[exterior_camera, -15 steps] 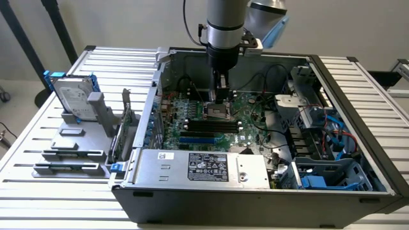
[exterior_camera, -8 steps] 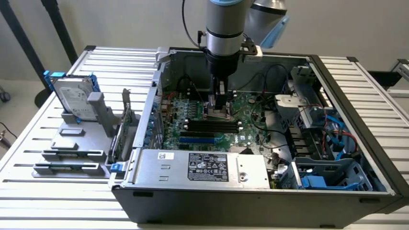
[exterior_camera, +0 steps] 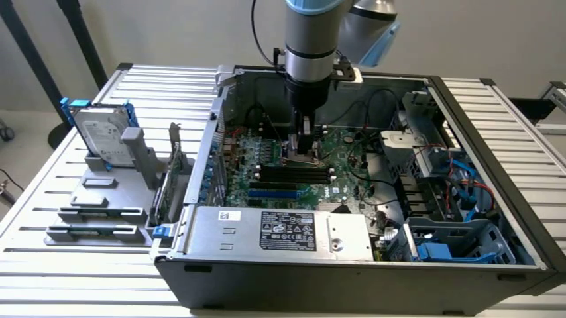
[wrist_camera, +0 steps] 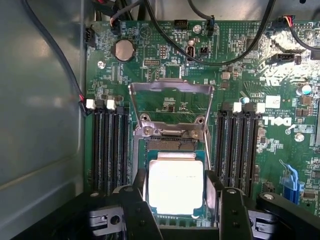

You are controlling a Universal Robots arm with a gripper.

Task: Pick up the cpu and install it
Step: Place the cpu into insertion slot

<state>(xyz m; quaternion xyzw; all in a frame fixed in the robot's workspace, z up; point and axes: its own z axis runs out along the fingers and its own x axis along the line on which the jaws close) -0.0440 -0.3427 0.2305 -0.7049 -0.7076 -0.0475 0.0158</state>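
Observation:
The cpu [wrist_camera: 176, 187], a flat square chip with a bright silver top, sits between my gripper's [wrist_camera: 176, 192] two black fingers [wrist_camera: 140, 192], which press against its opposite edges. It hangs level just over or in the open socket [wrist_camera: 170, 145] on the green motherboard [wrist_camera: 150, 55]; I cannot tell whether it rests there. The socket's metal load frame [wrist_camera: 171, 95] is flipped back. In the exterior view my gripper [exterior_camera: 305, 151] reaches straight down into the open computer case [exterior_camera: 354, 268], low over the board's middle.
Black memory slots [wrist_camera: 107, 145] flank the socket on both sides. Black cables [wrist_camera: 220, 60] cross the board. The power supply [exterior_camera: 283, 232] fills the case's near side and a drive cage [exterior_camera: 442, 172] its right. An upright hard drive [exterior_camera: 102, 136] stands outside on the slatted table [exterior_camera: 53, 199].

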